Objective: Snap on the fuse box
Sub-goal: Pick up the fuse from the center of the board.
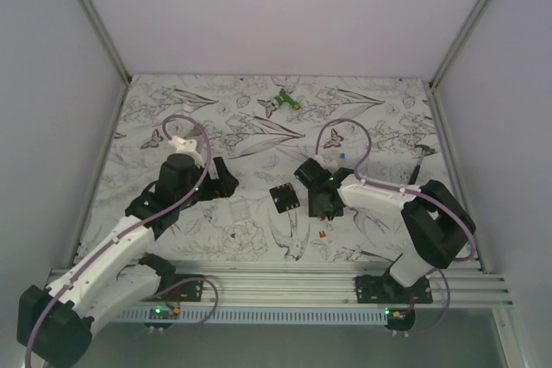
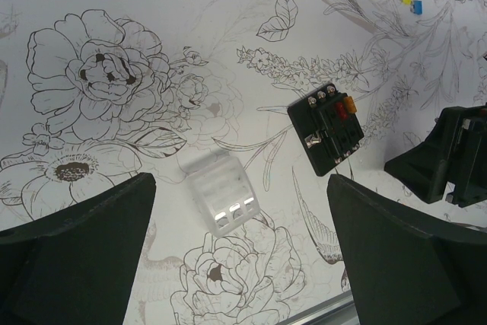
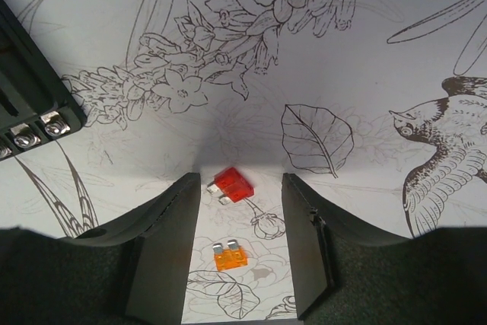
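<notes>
As right fingers (image 3: 163, 256) gape, fuse box (image 2: 329, 131) (apart)

- A robotics lab test cell is indicated, rather than a home or a shop.
- The work area is enclosed by plain pale wall panels (image 1: 285, 6), which are held in metal frame posts (image 1: 90, 10).
- A left arm (image 1: 121, 256) and a right arm (image 1: 379, 196) are bolted to a slotted aluminium rail (image 1: 285, 286).
- The table is covered by a printed floral sheet (image 1: 233, 239), and lilac cables (image 1: 343, 121) are looped over the arms.
</notes>
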